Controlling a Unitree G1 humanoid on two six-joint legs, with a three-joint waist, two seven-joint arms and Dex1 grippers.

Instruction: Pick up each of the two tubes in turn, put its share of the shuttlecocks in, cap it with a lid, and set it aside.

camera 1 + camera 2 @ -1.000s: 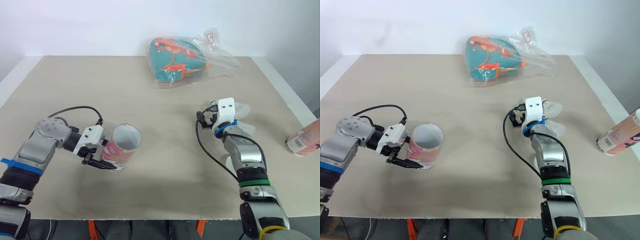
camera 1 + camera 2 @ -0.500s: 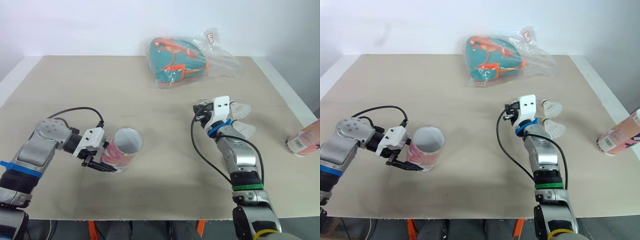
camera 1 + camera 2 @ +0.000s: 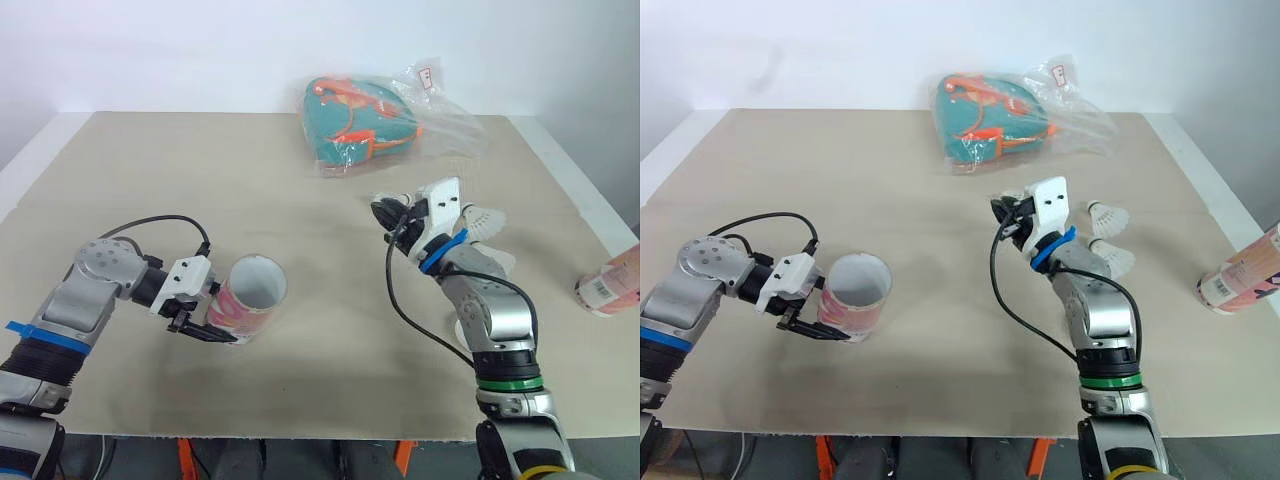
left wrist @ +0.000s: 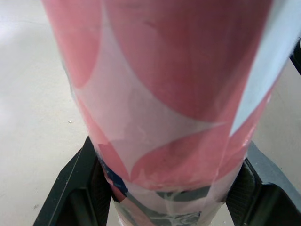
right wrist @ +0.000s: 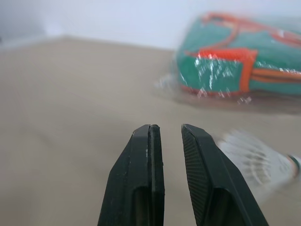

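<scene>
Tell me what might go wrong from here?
The right gripper is open and empty, and its arm could scatter the shuttlecocks lying beside it. The left gripper holds the tilted tube near its base, so it might slip. The second tube stands by the table edge and could tip over.

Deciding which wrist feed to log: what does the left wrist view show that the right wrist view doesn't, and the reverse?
Left wrist view: the pink tube clamped in the left gripper. Right wrist view: the right gripper, narrowly open and empty, a shuttlecock, and the bagged teal pouch. Both: the beige table.
</scene>
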